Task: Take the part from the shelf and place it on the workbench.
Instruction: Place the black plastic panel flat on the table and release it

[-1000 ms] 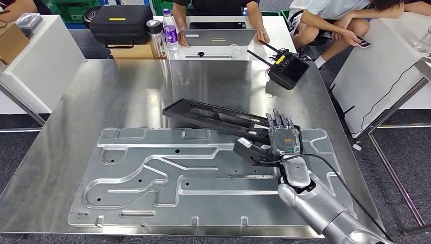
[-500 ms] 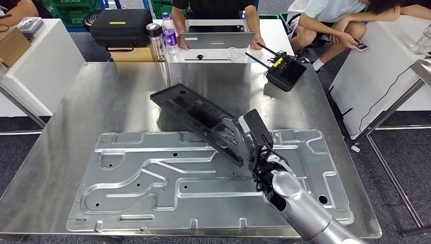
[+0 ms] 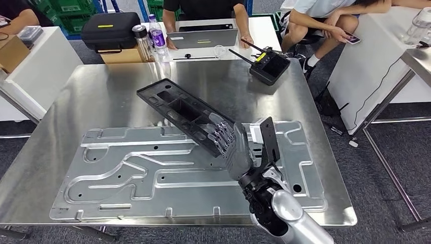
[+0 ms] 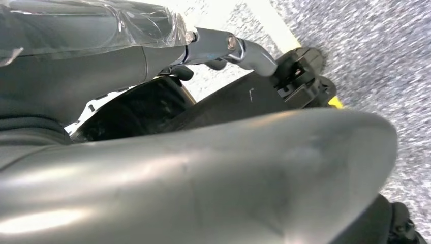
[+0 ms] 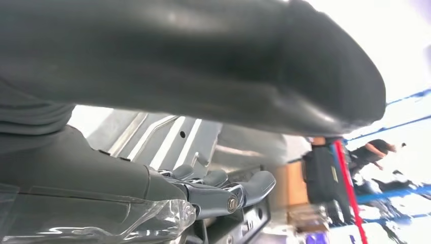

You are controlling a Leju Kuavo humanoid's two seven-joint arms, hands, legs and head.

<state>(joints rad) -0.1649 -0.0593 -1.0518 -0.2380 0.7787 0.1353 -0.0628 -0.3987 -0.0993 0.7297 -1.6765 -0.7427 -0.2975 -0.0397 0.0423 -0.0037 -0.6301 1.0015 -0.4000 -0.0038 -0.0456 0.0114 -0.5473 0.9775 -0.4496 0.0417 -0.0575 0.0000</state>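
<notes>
Long black plastic part (image 3: 185,114) lying at an angle, partly on stamped metal plate (image 3: 127,173) on steel workbench (image 3: 76,101). Right hand (image 3: 235,147) at near end, fingers open and straight. Left hand (image 4: 203,168): fingers open. Looks rigid and light but long; end grip likely lets far tip swing. Mid-length hold probably steadier.

Grey carpet floor (image 3: 386,168); white tables (image 3: 30,71); green crates (image 3: 71,20) behind.

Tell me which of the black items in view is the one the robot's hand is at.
The long black part, lying on the workbench with the right hand near its end. The black case and controller lie untouched at the far edge.
</notes>
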